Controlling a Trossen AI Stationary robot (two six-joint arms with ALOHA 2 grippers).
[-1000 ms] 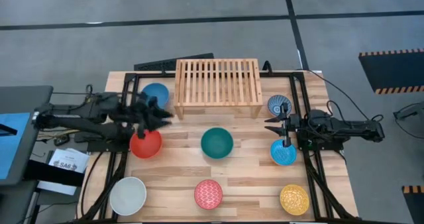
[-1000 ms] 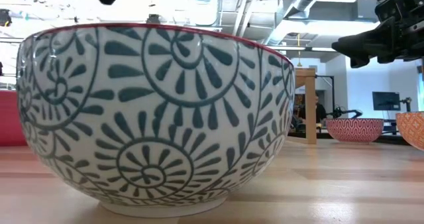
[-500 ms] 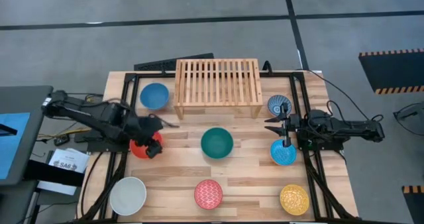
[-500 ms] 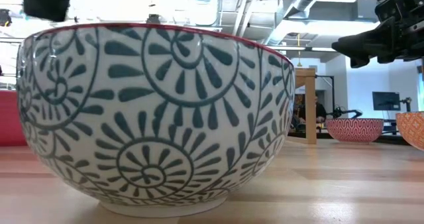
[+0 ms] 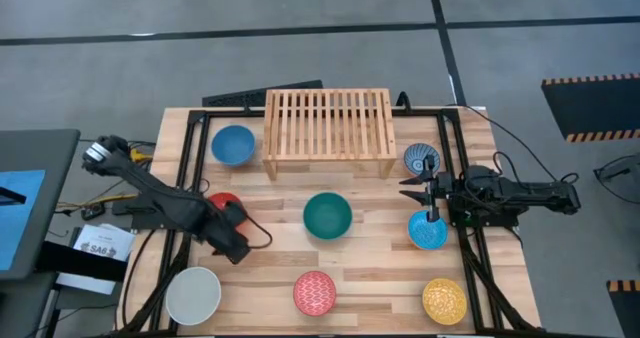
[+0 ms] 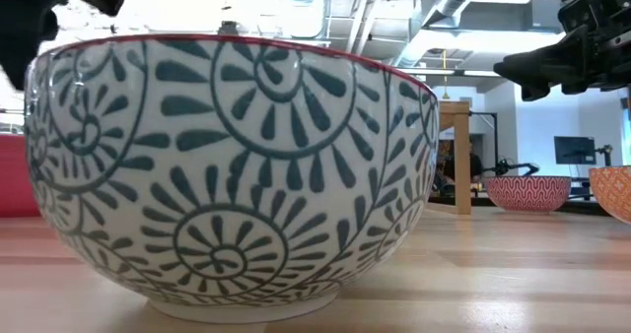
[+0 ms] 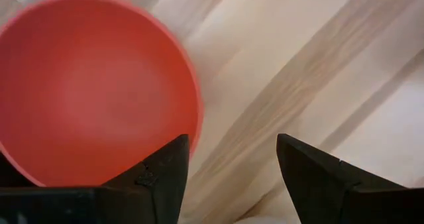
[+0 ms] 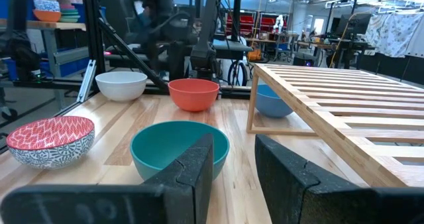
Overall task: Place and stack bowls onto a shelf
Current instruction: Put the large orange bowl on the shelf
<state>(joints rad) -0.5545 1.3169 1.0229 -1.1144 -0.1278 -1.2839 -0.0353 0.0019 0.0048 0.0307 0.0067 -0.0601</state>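
Observation:
The red bowl (image 5: pixel 221 202) (image 7: pixel 93 85) stands on the tabletop at the left, partly hidden under my left arm. My left gripper (image 5: pixel 238 246) (image 7: pixel 232 177) hangs above the bowl's near right rim, pointing down and open. One finger is over the rim and the other over bare wood. My right gripper (image 5: pixel 412 190) (image 8: pixel 233 171) waits level at the right, open, holding nothing. The shelf (image 5: pixel 328 128) stands at the far middle with nothing on it. The blue (image 5: pixel 233 144), teal (image 5: pixel 327 215) and white (image 5: pixel 193 295) bowls rest on the table.
A red patterned bowl (image 5: pixel 314 292) and a yellow one (image 5: pixel 444 301) stand near the front edge. A light blue bowl (image 5: pixel 428 232) and a blue-white patterned bowl (image 5: pixel 421 159) (image 6: pixel 232 175) sit under my right arm. Black frame rails run along both table sides.
My left gripper has swung from beside the blue bowl toward the table's near edge and come down. It has tipped from level to pointing down, and now hangs over the red bowl's near rim. The bowls have not moved.

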